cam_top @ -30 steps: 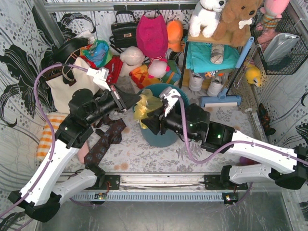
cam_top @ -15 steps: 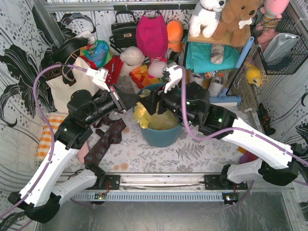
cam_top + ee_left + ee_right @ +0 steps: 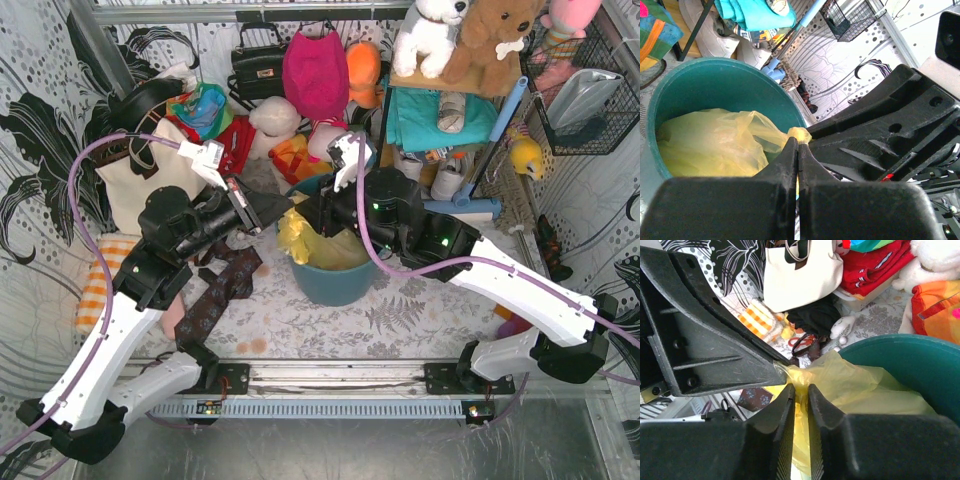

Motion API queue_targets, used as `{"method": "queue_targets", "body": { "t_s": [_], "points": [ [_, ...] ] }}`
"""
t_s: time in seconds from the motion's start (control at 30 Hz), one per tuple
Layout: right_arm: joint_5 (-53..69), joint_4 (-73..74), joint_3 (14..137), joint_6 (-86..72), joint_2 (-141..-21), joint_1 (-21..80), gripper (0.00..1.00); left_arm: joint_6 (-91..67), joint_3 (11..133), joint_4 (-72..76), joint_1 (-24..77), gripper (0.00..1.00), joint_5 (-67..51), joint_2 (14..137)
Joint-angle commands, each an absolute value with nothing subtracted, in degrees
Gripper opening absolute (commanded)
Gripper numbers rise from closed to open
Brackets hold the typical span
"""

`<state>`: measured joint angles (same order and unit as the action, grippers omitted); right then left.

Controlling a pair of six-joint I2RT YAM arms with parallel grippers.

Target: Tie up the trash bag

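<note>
No text, label, brand, number or sign can be read on anything here.

The left arm (image 3: 105, 335) rises from the near left edge of the tabletop (image 3: 300, 320) and slants right toward the middle, forearm roughly level. The left end effector (image 3: 798, 141) has its fingers pressed flat together, a twist of the trash bag (image 3: 715, 142) nipped at their tips. The right arm (image 3: 520, 290) stretches from the near right edge, leaning left. The right end effector (image 3: 801, 390) meets the left one tip to tip, its fingers a sliver apart with the same film between them.
</note>
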<state>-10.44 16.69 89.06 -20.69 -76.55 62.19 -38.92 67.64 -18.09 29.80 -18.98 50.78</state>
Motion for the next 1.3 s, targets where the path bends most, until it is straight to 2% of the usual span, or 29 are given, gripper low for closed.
{"method": "queue_targets", "body": {
  "t_s": [0.0, 0.13, 1.0, 1.2, 1.27],
  "points": [
    [-10.7, 14.5, 89.4, -21.3, -75.2, 61.6, 0.12, -38.8, 67.5, -14.7, 29.8, 0.00, -20.1, 49.9],
    [-12.0, 14.8, 89.1, -21.9, -75.2, 61.5, 0.00, -38.8, 67.3, -14.8, 29.8, 0.00, -19.9, 49.6],
    [-14.9, 19.0, 82.9, -28.7, -72.2, 58.0, 0.00, -38.2, 64.4, -12.2, 29.7, 0.00, -18.2, 45.9],
    [-12.7, 16.3, 82.7, -27.9, -71.0, 58.0, 0.03, -38.2, 63.5, -10.5, 29.7, 0.00, -20.1, 46.1],
    [-10.5, 14.5, 82.6, -27.2, -70.5, 58.1, 0.08, -38.3, 63.2, -9.6, 29.8, 0.00, -20.9, 46.1]
  ]
}}
